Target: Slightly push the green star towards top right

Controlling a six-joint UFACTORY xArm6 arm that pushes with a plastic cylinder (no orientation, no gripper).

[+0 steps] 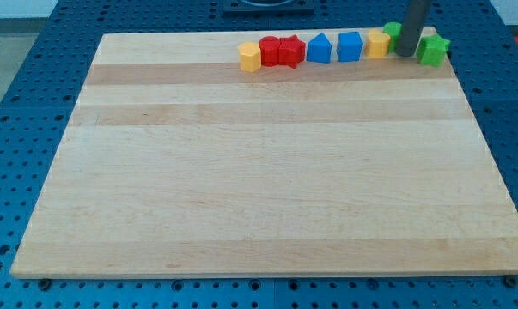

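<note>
Counter: the pale wooden counter (267, 180) is lying on a blue perforated base, bare except for a row of blocks along the view's top edge.
Block row: from the view's left, a yellow hexagonal block (250, 57), two red blocks (281, 51) touching, a blue house-shaped block (319, 49), a blue cube (350, 46), a yellow block (378, 43) and a green block (393, 33) partly behind the rod.
Green star: the green star-shaped block (433, 50) is sitting at the row's right end, near the counter's top right corner.
Gripper: there is none, so no opening to report; the arm is ending in a dark rod.
My tip: my tip (405, 55) is resting just left of the green star, between it and the yellow block, seemingly touching or nearly so.
Doing it well: I judge a short, slow nudge up and rightward is needed, stopping early, since the edge is lying close.
</note>
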